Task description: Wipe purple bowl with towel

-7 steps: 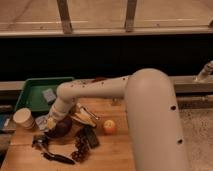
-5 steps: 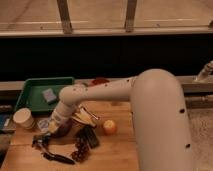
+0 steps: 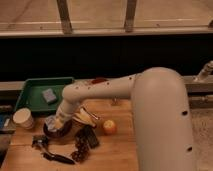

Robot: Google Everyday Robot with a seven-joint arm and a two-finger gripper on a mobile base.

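The purple bowl (image 3: 59, 132) sits on the wooden table at the left, dark and mostly covered. My gripper (image 3: 56, 121) is at the end of the white arm, down at the bowl's left rim. A pale bluish towel (image 3: 50, 123) is bunched at the gripper, lying on or in the bowl. I cannot see how the towel is held.
A green tray (image 3: 35, 86) with a blue sponge (image 3: 49, 95) stands at the back left. A white cup (image 3: 22, 118) is left of the bowl. A banana (image 3: 86, 117), an orange (image 3: 109, 127), dark packets (image 3: 86, 141) and a black tool (image 3: 54, 156) lie nearby.
The gripper end has shifted slightly right over the bowl with the towel. The arm's large elbow has swung a little to the right.
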